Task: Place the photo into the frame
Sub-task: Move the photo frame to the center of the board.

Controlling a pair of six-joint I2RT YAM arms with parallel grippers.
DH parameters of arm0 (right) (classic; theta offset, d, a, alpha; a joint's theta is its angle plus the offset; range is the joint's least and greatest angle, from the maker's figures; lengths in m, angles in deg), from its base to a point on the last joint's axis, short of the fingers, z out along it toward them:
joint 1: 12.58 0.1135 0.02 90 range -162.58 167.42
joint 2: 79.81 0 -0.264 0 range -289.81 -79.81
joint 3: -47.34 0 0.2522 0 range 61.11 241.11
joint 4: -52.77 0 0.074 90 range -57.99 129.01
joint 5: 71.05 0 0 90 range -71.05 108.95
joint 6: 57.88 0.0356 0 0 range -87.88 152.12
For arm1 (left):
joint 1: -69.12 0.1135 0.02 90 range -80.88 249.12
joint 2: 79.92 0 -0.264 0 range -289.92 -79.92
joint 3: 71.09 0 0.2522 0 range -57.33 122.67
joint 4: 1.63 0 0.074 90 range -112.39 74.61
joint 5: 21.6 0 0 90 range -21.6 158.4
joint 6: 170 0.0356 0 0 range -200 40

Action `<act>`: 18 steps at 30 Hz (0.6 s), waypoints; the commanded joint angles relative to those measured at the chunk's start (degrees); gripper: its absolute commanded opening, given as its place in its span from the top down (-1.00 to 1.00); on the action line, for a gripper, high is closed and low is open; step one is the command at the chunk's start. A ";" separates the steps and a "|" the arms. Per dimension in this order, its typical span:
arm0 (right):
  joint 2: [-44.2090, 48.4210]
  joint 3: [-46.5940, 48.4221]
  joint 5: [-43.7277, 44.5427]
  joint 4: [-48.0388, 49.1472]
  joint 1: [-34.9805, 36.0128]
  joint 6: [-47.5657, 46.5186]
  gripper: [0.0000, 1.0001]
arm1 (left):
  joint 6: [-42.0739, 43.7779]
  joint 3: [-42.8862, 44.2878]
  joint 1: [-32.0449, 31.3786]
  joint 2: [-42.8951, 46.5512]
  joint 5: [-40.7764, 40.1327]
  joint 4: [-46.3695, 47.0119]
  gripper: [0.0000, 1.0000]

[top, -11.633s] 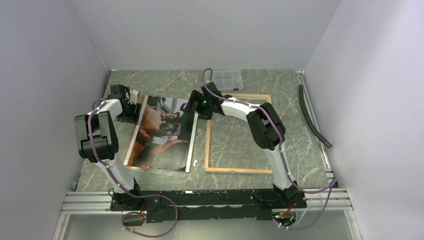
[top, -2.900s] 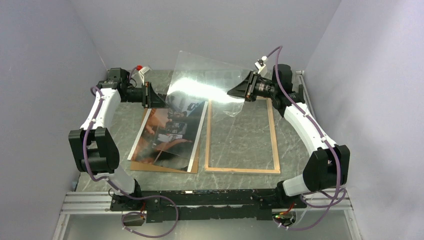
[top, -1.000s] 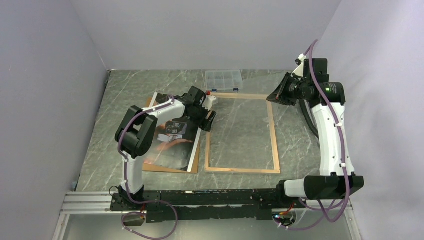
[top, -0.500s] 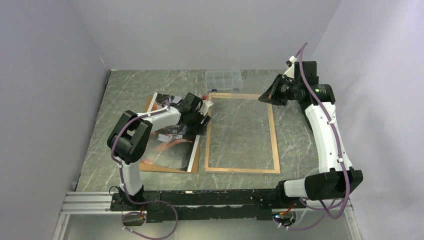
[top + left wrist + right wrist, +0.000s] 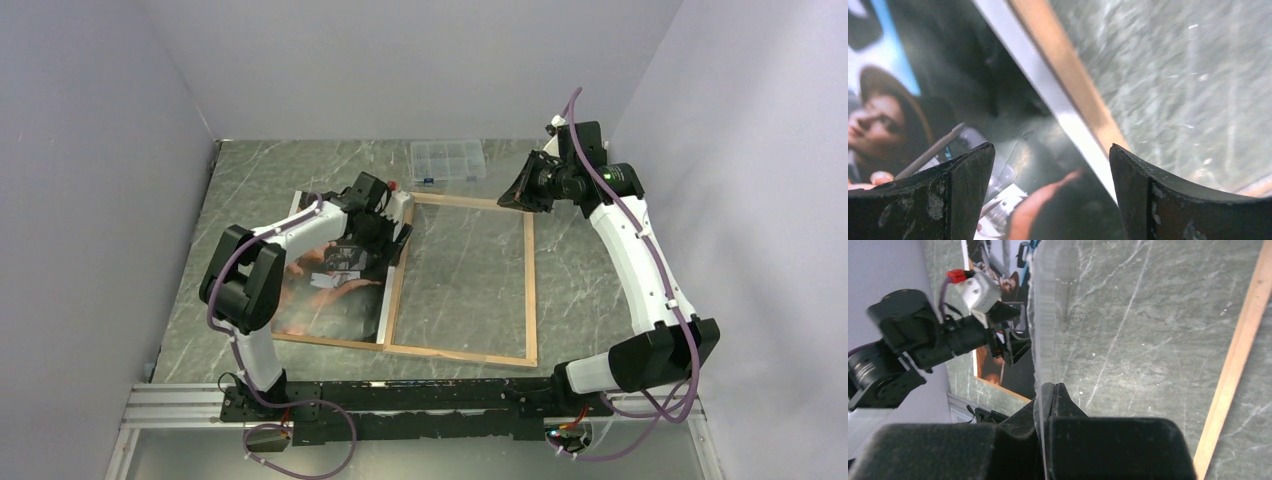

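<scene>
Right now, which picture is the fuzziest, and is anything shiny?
Left wrist view is fuzziest: the photo and the frame edge look smeared, the left fingers sharper. Right wrist view: the clear sheet looks hazy edge-on. Top view: a pale shine lies on the photo's lower part.

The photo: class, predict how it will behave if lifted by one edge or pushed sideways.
Likely floppy: the photo looks sheet-thin and lies flat on the brown backing board, so it would probably sag. Possibly slippery: its surface shows glossy glare. A push may snag, since the frame rail sits against or over its right edge.
</scene>
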 commanded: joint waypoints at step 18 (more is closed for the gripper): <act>6.31 -2.21 2.70 -0.98 -6.00 -0.93 1.00 | -0.74 7.44 -4.73 -13.74 -11.12 6.13 -0.57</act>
